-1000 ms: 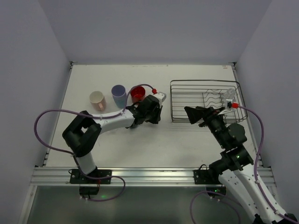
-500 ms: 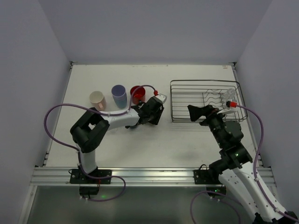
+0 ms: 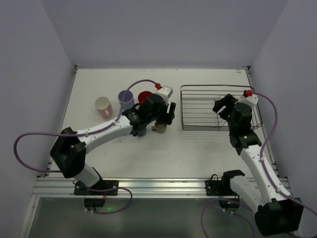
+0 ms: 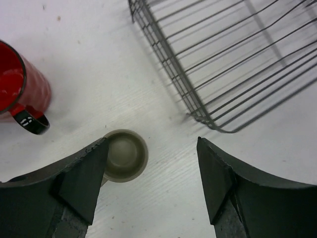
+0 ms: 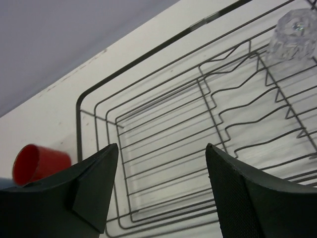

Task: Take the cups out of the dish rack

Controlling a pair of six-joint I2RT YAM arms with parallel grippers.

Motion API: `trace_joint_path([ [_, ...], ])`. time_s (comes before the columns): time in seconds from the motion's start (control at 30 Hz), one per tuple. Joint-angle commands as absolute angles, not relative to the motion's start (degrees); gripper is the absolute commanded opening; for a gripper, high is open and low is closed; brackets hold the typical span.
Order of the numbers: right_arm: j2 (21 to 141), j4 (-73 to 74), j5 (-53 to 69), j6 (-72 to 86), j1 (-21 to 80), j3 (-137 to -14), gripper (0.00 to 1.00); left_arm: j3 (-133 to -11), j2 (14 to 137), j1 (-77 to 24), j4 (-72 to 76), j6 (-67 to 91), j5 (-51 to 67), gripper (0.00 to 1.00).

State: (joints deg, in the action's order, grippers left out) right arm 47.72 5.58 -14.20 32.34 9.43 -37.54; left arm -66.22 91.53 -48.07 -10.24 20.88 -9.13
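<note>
There is one rectangular dish rack of thin dark wire (image 3: pixel 198 106), and one clear faceted glass tumbler (image 5: pixel 295 32) sits in it. Four cups stand in plain sight outside it on the one white table (image 3: pixel 198 158): one pale pink mug (image 3: pixel 103 105), one lavender tumbler (image 3: pixel 126 99), one red mug with a dark handle (image 3: pixel 144 97) and one small olive-grey cup (image 3: pixel 159 128). One dark bluish shape (image 3: pixel 141 131) beside the olive-grey cup, half hidden under the left arm (image 3: pixel 106 132), may be a fifth; I cannot tell. With the right arm (image 3: pixel 252 153), there are two black-and-white robot arms.
</note>
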Motion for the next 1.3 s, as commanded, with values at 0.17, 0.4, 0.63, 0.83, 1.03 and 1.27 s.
trace_joint_path([
  [0.17, 65.0, 0.4, -17.8, 30.9, -3.2, -48.3, 0.61, -53.4, 61.4, -48.3, -1.1, 24.7, 1.4, 0.77],
  [0.4, 83.7, 1.2, -19.0, 30.7, -9.4, -60.1, 0.62, -44.3, 39.1, -48.3, -11.6, 24.2, 2.0, 0.79],
  [0.63, 93.0, 5.4, -16.4, 30.4, -14.0, -66.5, 0.71, -41.7, 23.2, -48.3, -24.1, 18.7, -7.0, 0.84],
  [0.83, 97.6, 9.6, -18.2, 29.4, -14.8, -72.2, 0.73, -40.7, 21.5, -48.3, -24.2, 16.5, -7.5, 0.85],
  [1.03, 102.9, 14.9, -19.2, 28.7, -14.8, -77.0, 0.74, -40.4, 21.6, -48.3, -24.5, 16.1, -6.3, 0.85],
  [1.27, 106.7, 18.4, -18.4, 29.7, -14.9, -79.9, 0.73, -40.3, 20.3, -48.3, -24.3, 16.1, -6.7, 0.85],
])
